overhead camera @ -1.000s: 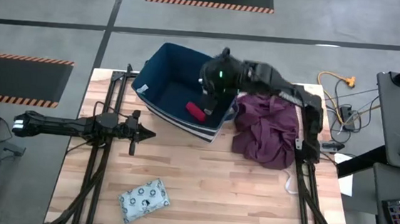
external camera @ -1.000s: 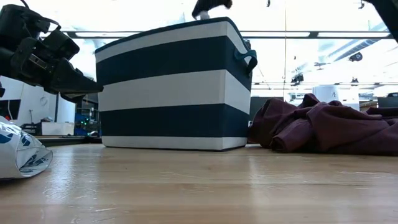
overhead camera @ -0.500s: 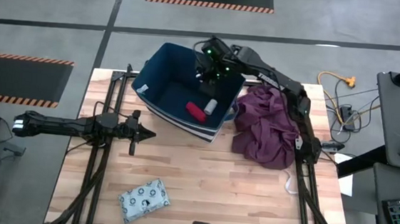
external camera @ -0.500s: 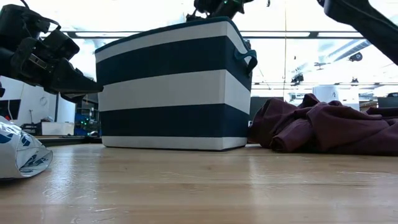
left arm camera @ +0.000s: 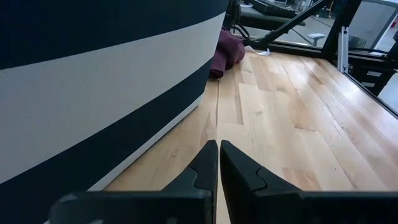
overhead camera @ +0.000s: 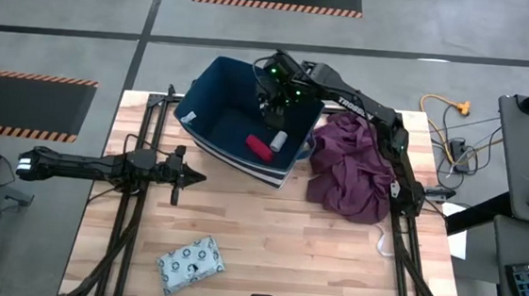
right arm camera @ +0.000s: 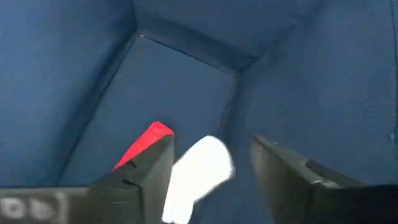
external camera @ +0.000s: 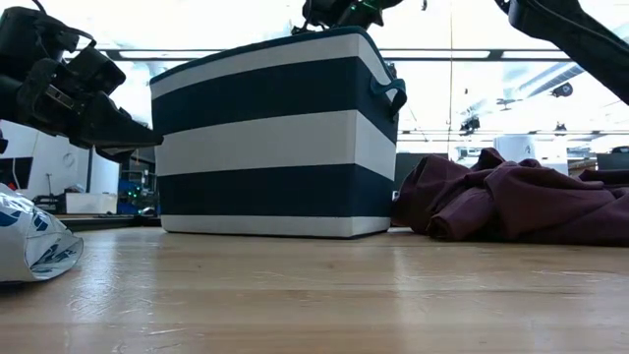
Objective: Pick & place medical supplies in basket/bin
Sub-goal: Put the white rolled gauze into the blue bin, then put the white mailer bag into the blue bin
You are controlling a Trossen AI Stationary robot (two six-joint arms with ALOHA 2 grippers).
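Observation:
My right gripper [overhead camera: 272,99] [right arm camera: 211,142] hangs open over the navy-blue bin [overhead camera: 198,96] [external camera: 275,147], fingers pointing down into it. Below its fingers, the red roll [overhead camera: 259,147] [right arm camera: 144,144] and the white roll [overhead camera: 278,140] [right arm camera: 198,168] lie side by side on the bin's floor, and the gripper touches neither. The pale patterned packet [overhead camera: 191,263] [external camera: 28,246] lies flat near the table's near edge. The short white stick is not to be seen. My left gripper [overhead camera: 183,175] [left arm camera: 218,149] waits shut over the table's left side, beside the bin's striped wall [left arm camera: 93,93].
A maroon-purple cloth [overhead camera: 348,169] [external camera: 511,202] lies heaped on the table right of the bin. Bare wood [overhead camera: 313,256] stretches between the bin and the near edge. Cables [overhead camera: 445,134] lie off the table's right side.
My right gripper has moved from over the bin's right part toward the far edge and a little to the left. The white roll, hidden under the gripper a second ago, now shows on the bin's floor beside the red roll.

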